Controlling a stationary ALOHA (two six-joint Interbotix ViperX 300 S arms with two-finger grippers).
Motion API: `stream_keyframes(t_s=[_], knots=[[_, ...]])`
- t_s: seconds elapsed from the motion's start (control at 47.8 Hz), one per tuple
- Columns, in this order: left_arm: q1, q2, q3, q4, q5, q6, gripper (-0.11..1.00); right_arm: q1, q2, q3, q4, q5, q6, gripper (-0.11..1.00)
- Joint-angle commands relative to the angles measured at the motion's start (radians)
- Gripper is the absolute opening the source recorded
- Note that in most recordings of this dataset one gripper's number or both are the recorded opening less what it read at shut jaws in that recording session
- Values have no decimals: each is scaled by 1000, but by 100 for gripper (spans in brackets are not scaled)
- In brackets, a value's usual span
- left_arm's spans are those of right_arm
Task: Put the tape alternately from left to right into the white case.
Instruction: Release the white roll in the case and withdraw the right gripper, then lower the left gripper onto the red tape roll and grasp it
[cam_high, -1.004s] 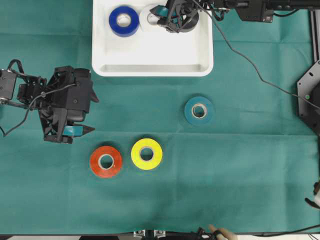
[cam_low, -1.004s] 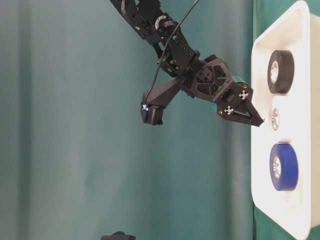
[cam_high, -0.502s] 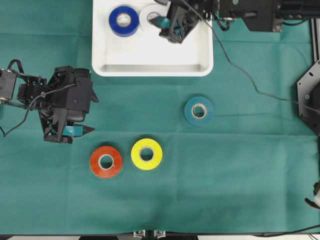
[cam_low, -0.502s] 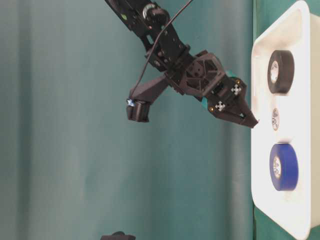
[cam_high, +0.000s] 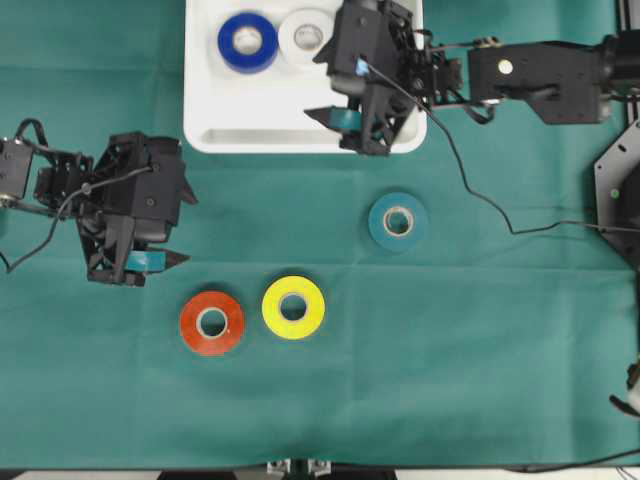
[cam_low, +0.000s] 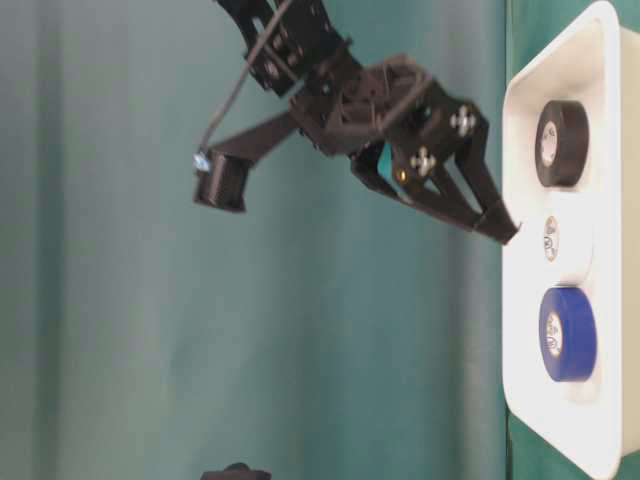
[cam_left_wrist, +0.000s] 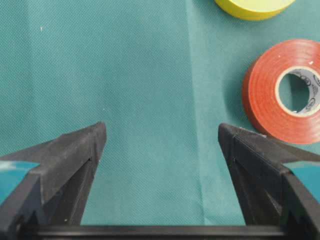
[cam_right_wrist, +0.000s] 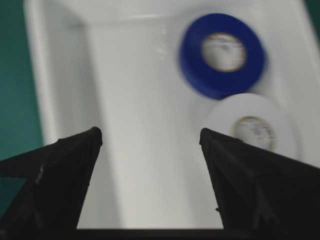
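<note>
The white case (cam_high: 300, 135) sits at the table's back. In it lie a blue roll (cam_high: 248, 41) and a white roll (cam_high: 305, 33). A black roll (cam_low: 561, 143) shows only in the table-level view; my right arm hides it from overhead. My right gripper (cam_high: 345, 130) hangs open and empty above the case's front right part, with the blue roll (cam_right_wrist: 222, 55) and white roll (cam_right_wrist: 250, 125) ahead of it. On the cloth lie a teal roll (cam_high: 398, 221), a yellow roll (cam_high: 293, 307) and a red roll (cam_high: 211, 322). My left gripper (cam_high: 140, 272) is open and empty just up-left of the red roll (cam_left_wrist: 287, 90).
Green cloth covers the whole table. A black cable (cam_high: 480, 200) trails from the right arm over the cloth past the teal roll. A black metal fixture (cam_high: 620, 190) stands at the right edge.
My right gripper has drawn back from the black roll at the case's back right toward the case's front edge, uncovering the white roll. The left arm has not moved.
</note>
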Motion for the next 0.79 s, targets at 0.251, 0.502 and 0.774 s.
stream_keyframes(t_s=[0.251,0.502,0.774], knots=[[2,-9,-21,0,-8,0,77,129,-91,55,-2,-9,5,85],[2,-9,-21,0,-8,-2,77,198,-124,112,0,-5,6,84],[2,-9,-25,-2,-8,-2,77,221,-161,161,3,-8,6,85]])
